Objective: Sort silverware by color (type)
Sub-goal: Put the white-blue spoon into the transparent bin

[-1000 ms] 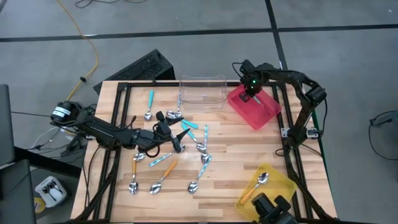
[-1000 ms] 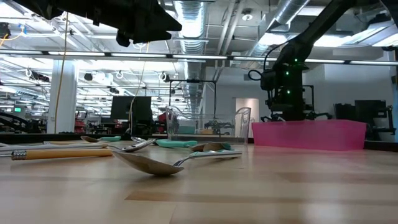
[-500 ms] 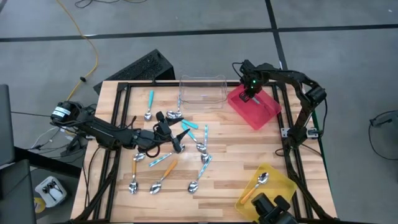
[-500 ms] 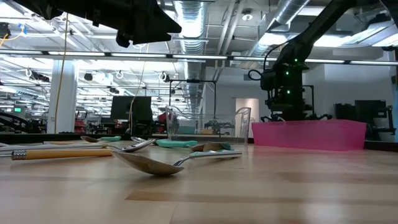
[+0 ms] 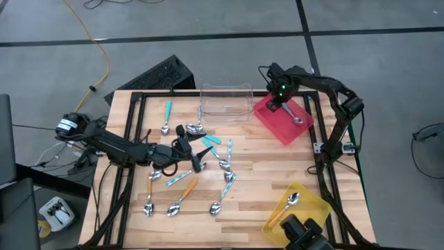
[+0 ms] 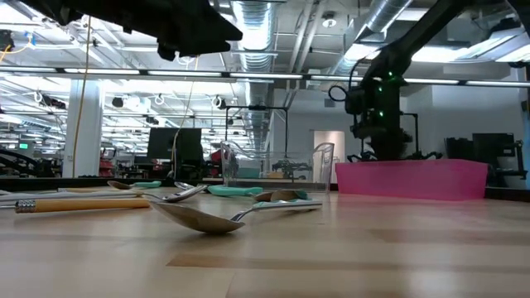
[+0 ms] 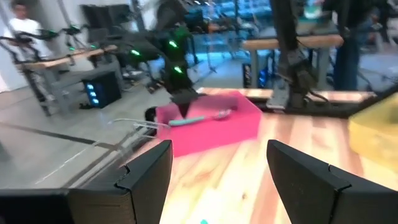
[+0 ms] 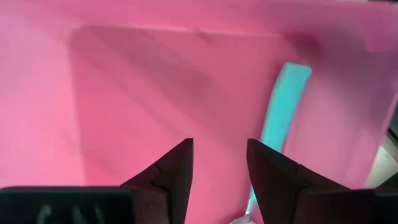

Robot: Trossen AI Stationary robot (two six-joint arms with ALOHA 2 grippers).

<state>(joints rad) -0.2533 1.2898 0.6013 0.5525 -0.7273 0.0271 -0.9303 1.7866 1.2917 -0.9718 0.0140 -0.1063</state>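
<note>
The right gripper (image 5: 278, 103) hangs over the far end of the red tray (image 5: 276, 127), its jaws spread and holding nothing. A teal-handled spoon (image 5: 292, 115) lies inside that tray, apart from the fingers (image 8: 171, 167); the right wrist view shows its teal handle on the pink floor just beside them.

The left gripper (image 5: 201, 154) is held well up over the middle of the tabletop (image 5: 277, 173) above the scattered spoons (image 5: 225, 167), jaws spread with nothing between them. Orange, teal and light blue spoons lie loose around it, one light blue spoon (image 5: 166, 117) well apart toward the far left. An orange-handled spoon (image 5: 285, 207) rests in the yellow tray (image 5: 312, 208) at the near right. The clear tray (image 5: 226, 103) stands beside the red one.
</note>
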